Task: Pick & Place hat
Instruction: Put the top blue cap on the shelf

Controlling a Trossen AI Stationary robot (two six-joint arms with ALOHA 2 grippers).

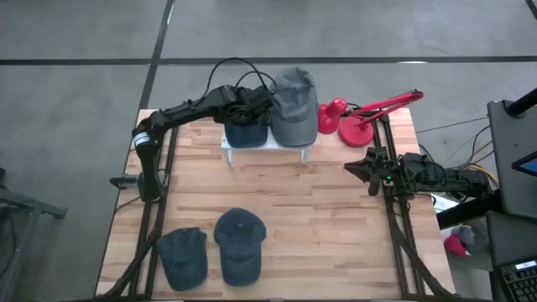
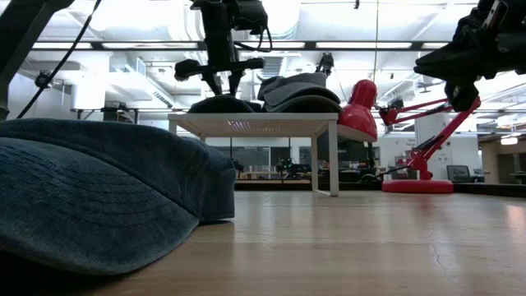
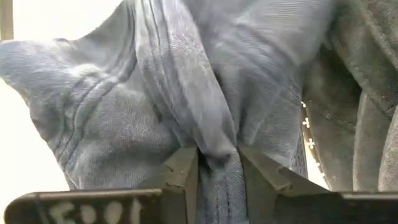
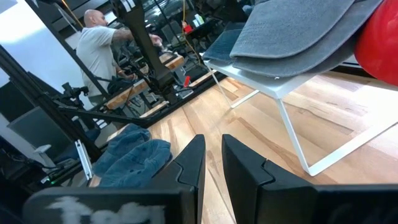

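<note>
A dark blue hat [image 1: 246, 132] lies on the left half of a small white stand [image 1: 267, 148] at the table's far side. Beside it a grey hat [image 1: 295, 105] rests on the same stand. My left gripper [image 3: 217, 165] slants down onto the blue hat's crown [image 2: 220, 105] and is shut on a ridge of its cloth. Two more blue hats [image 1: 183, 256] [image 1: 239, 243] lie flat near the front edge. My right gripper [image 4: 213, 162] waits at the table's right edge, level, with nothing between its fingers. My left gripper pinches a raised fold of the blue hat's crown cloth [image 3: 217, 146] between its two fingers [image 3: 186, 171]. It comes from above, slanting down from the table's left. The hat sits on the stand's top, and its cloth is bunched up into the fingers.
A red desk lamp [image 1: 361, 117] stands right of the stand, with its arm reaching toward the far right corner. In the low view one of the near hats [image 2: 99, 197] fills the left foreground. Bare wood [image 1: 310, 218] lies between the stand and the near hats. A person shows in the room beyond.
</note>
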